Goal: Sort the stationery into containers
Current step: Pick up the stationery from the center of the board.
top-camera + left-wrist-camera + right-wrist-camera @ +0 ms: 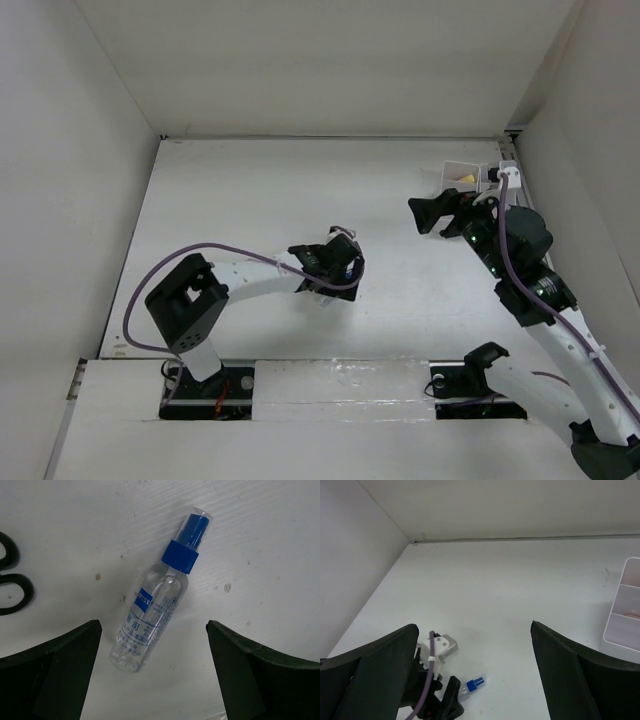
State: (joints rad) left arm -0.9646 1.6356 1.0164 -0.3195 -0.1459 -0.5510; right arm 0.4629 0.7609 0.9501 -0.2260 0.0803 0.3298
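A small clear bottle (152, 612) with a blue cap (186, 545) lies flat on the white table. My left gripper (152, 625) is open just above it, the bottle between the fingers and nearer the left one, untouched. The black scissors handles (10, 582) show at the left edge of that view. In the top view the left gripper (335, 263) is mid-table. My right gripper (428, 213) is open and empty, raised at the right and pointing left. It sees the bottle's cap (476, 682) under the left gripper. A white container (460, 172) with something yellow in it stands at the back right.
The container's rim and compartments (626, 611) show at the right edge of the right wrist view. White walls close in the table at the left, back and right. The left arm's purple cable (215, 250) loops over the table's left part.
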